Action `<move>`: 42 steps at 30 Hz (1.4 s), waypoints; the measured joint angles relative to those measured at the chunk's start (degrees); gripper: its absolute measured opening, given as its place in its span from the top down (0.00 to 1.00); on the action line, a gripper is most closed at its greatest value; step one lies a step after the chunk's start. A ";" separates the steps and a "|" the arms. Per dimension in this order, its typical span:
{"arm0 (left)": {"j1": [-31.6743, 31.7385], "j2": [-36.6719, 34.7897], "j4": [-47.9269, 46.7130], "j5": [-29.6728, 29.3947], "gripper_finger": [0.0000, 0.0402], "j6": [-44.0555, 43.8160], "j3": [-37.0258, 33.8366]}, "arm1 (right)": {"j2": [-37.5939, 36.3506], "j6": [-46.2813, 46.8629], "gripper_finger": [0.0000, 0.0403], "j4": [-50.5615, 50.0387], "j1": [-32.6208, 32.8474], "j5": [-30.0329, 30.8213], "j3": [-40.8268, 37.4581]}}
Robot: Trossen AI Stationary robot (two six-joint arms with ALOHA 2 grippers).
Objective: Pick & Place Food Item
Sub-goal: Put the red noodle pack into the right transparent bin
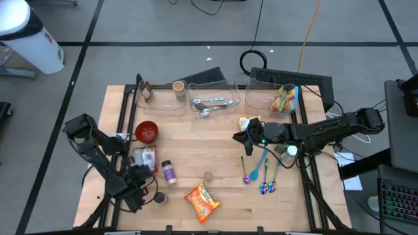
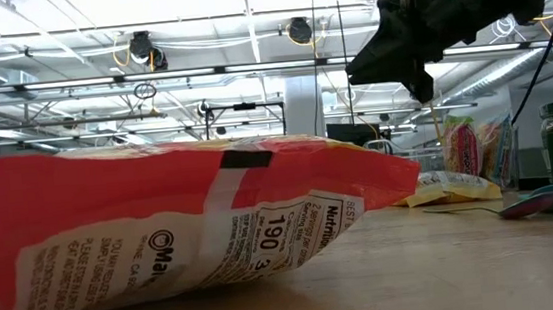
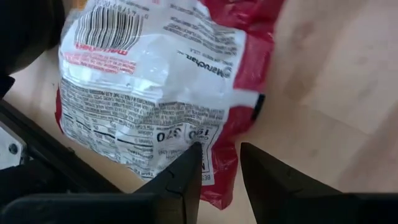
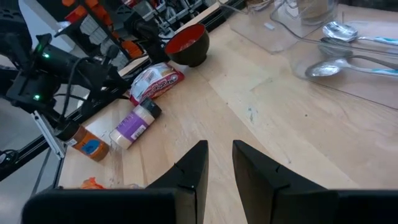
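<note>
A red-and-white ramen packet (image 1: 145, 158) lies flat on the wooden table at the left. It fills the left wrist view (image 3: 155, 81). My left gripper (image 1: 140, 175) is open just on its near side, and its fingertips (image 3: 221, 149) stand over the packet's red edge with a narrow gap. I cannot tell whether they touch it. My right gripper (image 1: 240, 137) is open with a narrow gap (image 4: 219, 152) and empty. It hangs high above the table's middle (image 2: 411, 68), next to a yellow packet (image 1: 248, 123).
An orange-red ramen packet (image 1: 202, 201) lies near the front edge. A purple-labelled bottle (image 1: 168, 172), a red bowl (image 1: 147, 132) and coloured spoons (image 1: 264, 176) lie about. Clear bins (image 1: 212, 98) holding spoons and snacks stand along the far edge.
</note>
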 joint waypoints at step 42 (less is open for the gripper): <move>8.72 -14.56 -15.70 7.10 1.00 4.87 8.56 | 0.02 -1.41 0.83 -0.86 -0.09 0.31 0.03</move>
